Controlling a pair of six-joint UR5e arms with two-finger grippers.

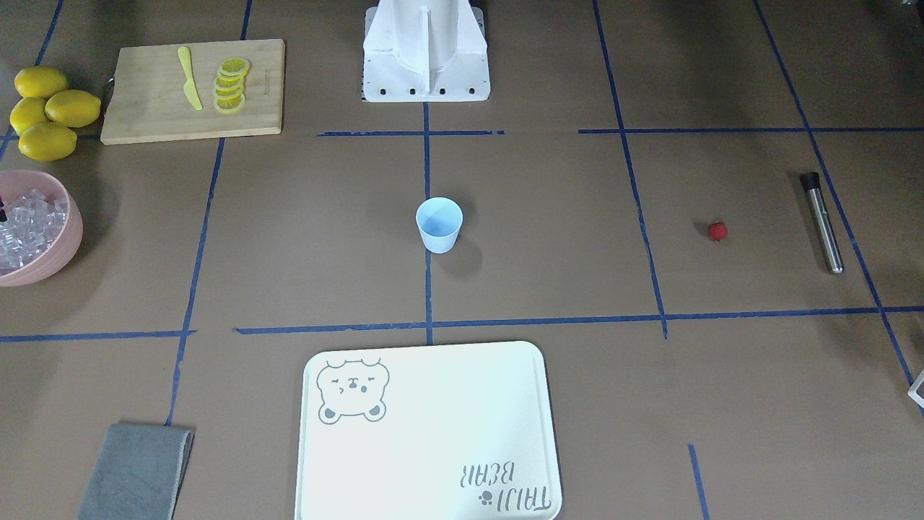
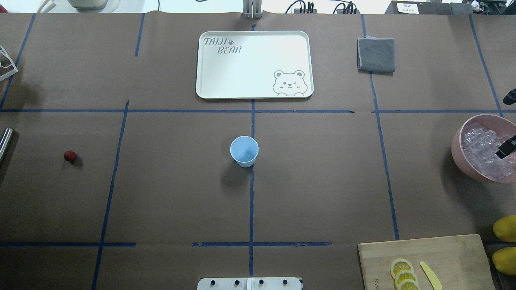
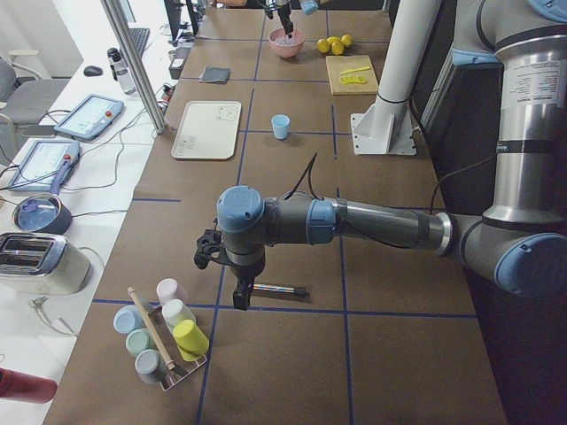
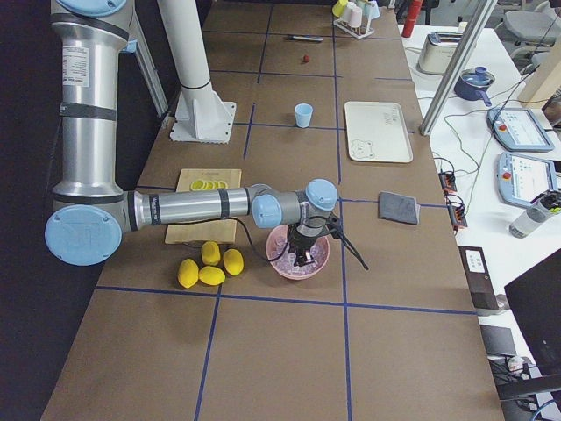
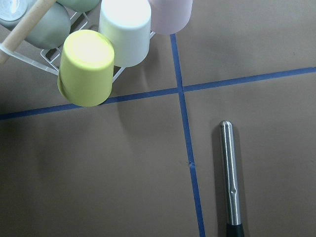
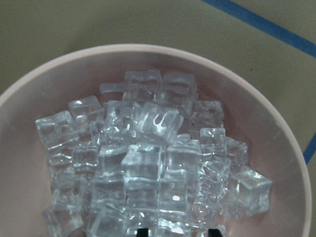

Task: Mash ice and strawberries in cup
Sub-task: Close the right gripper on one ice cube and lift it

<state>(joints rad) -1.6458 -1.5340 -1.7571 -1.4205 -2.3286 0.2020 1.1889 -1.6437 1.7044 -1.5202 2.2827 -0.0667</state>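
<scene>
**Right pincer over the ice, cup empty at mid-table**

I have the right gripper (image 6: 177, 232) hanging over the pink bowl (image 6: 148, 49), which sits toward the worktop's right end. Its fingertips (image 6: 143, 230) show at the bottom of the wrist view, spread partway with nothing held between them. Only the very tips show, so I cannot tell whether they touch the top cubes. The ice (image 6: 148, 163) is heaped in the bowl, with cubes lying at every angle. I judge them hard, slick and light, likely to squirt out of a skewed pinch. I would take a top cube across two flat opposite faces, jaws square to it.

The cup (image 2: 244, 151) stands in the middle of the worktop, upright, mouth up, long axis vertical, narrower at the base. It looks empty. I reckon it is thin plastic, light and easy to tip, so anything going in should drop from straight above the mouth.

The strawberry (image 1: 717, 231) lies alone toward the left end, well apart from the cup. It is too small for me to read which way its green end points. I expect it to be soft and prone to roll, so a gentle grip around its widest part suits it.

The left gripper (image 3: 237, 301) hovers near the left end, high over the muddler (image 5: 230, 177), which lies flat with its black end toward the robot's edge. Only the side camera shows that pincer, and it is wide open.
</scene>
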